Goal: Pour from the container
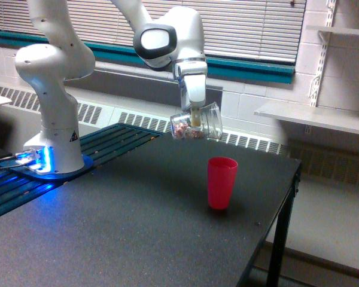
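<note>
Dim, soft-focus picture; blue glow at the base [45, 160].

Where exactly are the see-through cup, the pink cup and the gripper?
Clear cup [198, 123], exterior view, on its side wall.
Pink cup [221, 183], exterior view, mid-body.
Gripper [195, 119], exterior view, between the fingertips at the clear cup.
</note>
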Motion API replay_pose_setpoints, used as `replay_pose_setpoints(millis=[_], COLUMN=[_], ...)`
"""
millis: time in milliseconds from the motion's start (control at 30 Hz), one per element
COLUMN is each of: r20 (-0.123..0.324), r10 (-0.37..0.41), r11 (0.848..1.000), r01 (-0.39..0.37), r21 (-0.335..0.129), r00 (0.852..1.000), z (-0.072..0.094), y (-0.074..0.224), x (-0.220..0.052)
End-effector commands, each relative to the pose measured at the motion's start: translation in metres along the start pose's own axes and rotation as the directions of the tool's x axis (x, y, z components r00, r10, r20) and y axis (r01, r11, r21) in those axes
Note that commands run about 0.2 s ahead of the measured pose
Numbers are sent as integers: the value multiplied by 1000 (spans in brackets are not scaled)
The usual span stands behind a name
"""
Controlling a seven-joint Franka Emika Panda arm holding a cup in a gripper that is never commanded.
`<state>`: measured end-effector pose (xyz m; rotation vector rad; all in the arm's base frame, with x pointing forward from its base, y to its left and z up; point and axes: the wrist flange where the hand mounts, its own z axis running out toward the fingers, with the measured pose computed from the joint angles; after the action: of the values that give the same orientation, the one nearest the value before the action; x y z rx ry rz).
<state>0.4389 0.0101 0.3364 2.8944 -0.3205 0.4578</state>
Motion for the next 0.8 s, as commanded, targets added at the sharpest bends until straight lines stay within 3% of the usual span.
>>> replay_pose_setpoints(millis=[33, 800], r20=[20, 76], r10=[7, -59], r11=[1000, 989], r01=[-7, 68], r21=[-30, -130], r00=[1000, 995], z=[4, 18], y=[-4, -30], x=[-4, -7])
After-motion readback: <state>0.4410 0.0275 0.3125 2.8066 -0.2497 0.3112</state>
